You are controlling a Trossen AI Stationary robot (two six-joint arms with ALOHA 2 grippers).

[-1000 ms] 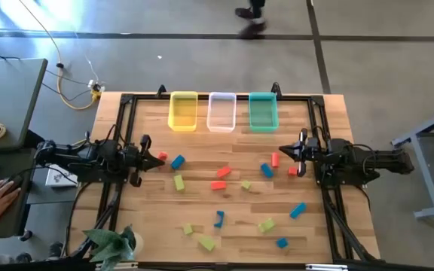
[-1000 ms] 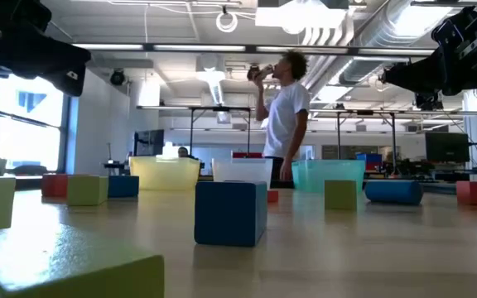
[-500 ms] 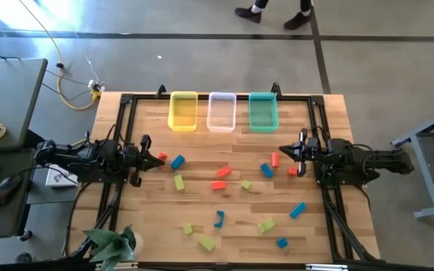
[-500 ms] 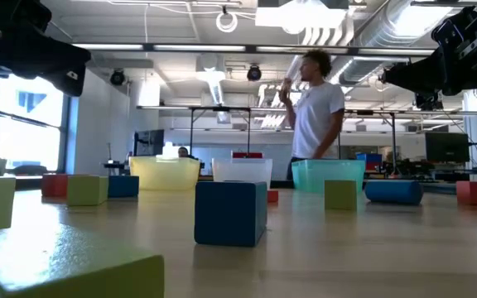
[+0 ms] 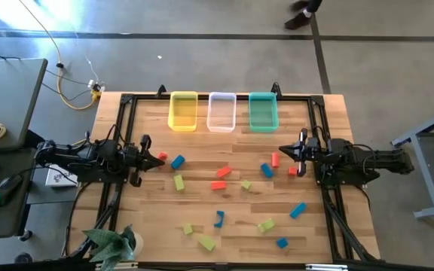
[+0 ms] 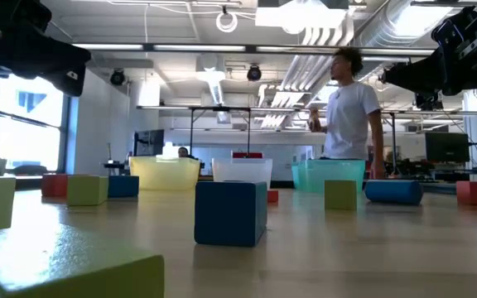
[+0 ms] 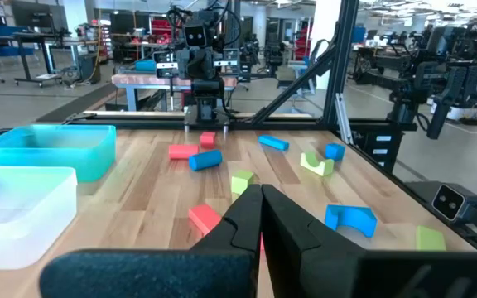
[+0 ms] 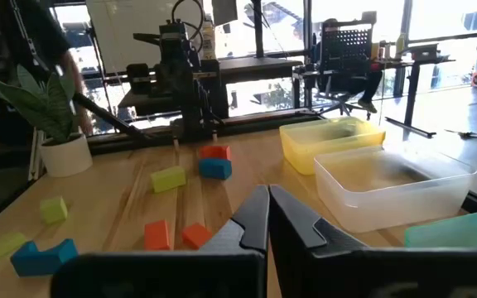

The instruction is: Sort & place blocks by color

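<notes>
Blocks [image 5: 220, 174] lie scattered loose over the mid and near part of the wood counter [image 5: 330, 105], red, blue and yellow-green mixed, none inside the yellow bin [image 5: 183, 111], clear bin [image 5: 221, 111] or teal bin [image 5: 263, 111] lined up along the far edge. Left claw [image 5: 145, 159] sits at the counter's left side w/ fingers pressed together, holding nothing, a red block [image 5: 160, 157] and a blue block [image 5: 177, 161] just beside its tip; right claw [image 5: 291, 153] sits at the right side, fingers also closed and empty, w/ a red block [image 5: 275, 159] close in front. Person [image 6: 348, 108] stands in the room behind the bins.
</notes>
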